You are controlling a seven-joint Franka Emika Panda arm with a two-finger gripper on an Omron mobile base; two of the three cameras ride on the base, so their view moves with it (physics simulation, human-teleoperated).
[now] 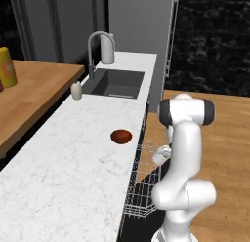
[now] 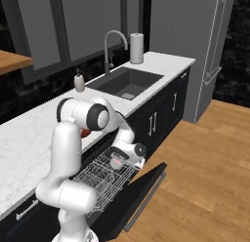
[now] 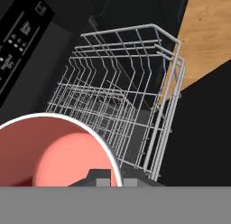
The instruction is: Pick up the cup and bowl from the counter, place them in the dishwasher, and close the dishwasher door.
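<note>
My gripper (image 2: 117, 161) is shut on the rim of the cup (image 3: 58, 151), a pale cup with a salmon-red inside. The cup (image 2: 116, 163) hangs just above the pulled-out wire rack (image 2: 102, 176) of the dishwasher. In the hand view the fingertips (image 3: 103, 175) pinch the cup's white rim, and the rack (image 3: 122, 96) lies below. The dark reddish-brown bowl (image 1: 121, 136) sits on the white marble counter (image 1: 73, 163) near its front edge, left of the arm. Slanting outward over the wooden floor, the dishwasher door (image 2: 141, 192) is partly open.
A sink (image 1: 117, 83) with a curved tap (image 1: 97, 46) and a small white soap bottle (image 1: 76, 90) are farther along the counter. A wooden shelf (image 1: 29, 97) runs on the left. A tall grey fridge (image 2: 195, 50) stands beyond the cabinets.
</note>
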